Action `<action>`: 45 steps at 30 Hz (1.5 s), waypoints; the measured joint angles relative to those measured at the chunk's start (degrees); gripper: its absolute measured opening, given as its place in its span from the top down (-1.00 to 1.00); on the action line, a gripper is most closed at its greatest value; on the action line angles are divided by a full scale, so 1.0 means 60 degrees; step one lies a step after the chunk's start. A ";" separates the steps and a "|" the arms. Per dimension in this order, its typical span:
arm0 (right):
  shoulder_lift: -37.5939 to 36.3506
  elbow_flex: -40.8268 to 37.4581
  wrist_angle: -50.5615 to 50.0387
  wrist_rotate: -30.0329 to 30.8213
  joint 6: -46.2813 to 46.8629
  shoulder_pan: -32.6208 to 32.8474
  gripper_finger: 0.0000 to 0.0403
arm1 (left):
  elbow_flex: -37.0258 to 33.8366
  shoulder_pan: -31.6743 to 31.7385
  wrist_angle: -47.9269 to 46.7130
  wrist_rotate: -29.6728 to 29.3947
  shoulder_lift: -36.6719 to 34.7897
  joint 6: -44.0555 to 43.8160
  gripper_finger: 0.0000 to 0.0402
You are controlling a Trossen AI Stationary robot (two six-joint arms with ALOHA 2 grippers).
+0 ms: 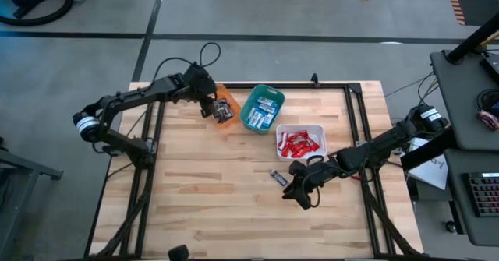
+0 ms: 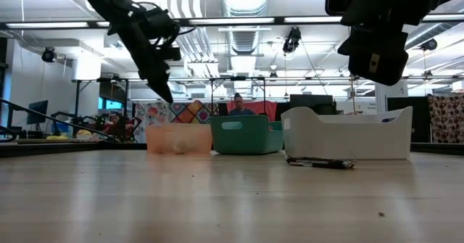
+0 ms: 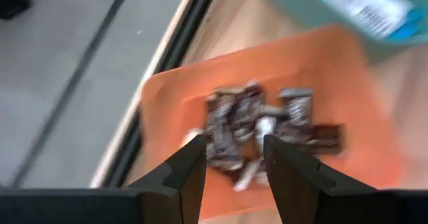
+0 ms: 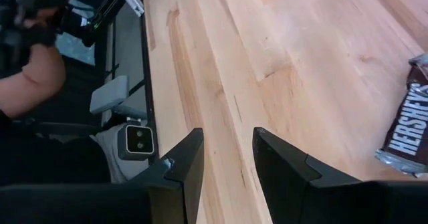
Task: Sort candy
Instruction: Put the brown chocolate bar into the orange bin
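My left gripper (image 3: 234, 144) is open and hangs over the orange bin (image 1: 224, 107) at the table's far left, empty. Several dark brown candy bars (image 3: 257, 130) lie in a heap on that bin's floor, below the fingers. My right gripper (image 4: 227, 134) is open too, raised above the table (image 1: 299, 191) near its middle. One dark Hershey's bar (image 4: 408, 134) lies flat on the wood (image 1: 277, 175) just beside it, toward the table's left. The teal bin (image 1: 263, 109) holds blue-and-white bars, and the white bin (image 1: 300, 142) holds red ones.
The three bins stand in a slanting row from the far left toward the table's middle right; in the low view the white bin (image 2: 348, 134) stands right behind the lone bar (image 2: 319, 162). Bare wood spreads over the near half. A person's arm (image 4: 30, 70) shows beyond the near edge.
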 joint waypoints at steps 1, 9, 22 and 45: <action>0.0000 0.0000 -0.0018 0.0011 0.0126 0.0000 0.40 | 0.0000 -0.0078 -0.0002 0.0175 -0.0054 -0.0301 0.34; 0.0023 0.0433 -0.1757 0.0832 0.0823 0.0238 0.40 | -0.0192 -0.1346 0.0320 0.2402 -0.0549 -0.1713 0.33; 0.1259 0.2678 -0.5649 0.2260 0.1345 0.0648 0.40 | -0.2750 -0.4701 0.4557 0.2205 -0.2521 -0.4146 0.33; 0.2985 0.2727 -0.5044 0.4972 0.0458 0.2600 0.40 | -0.5420 -0.8356 0.9304 -0.0161 -0.3571 -0.5530 0.33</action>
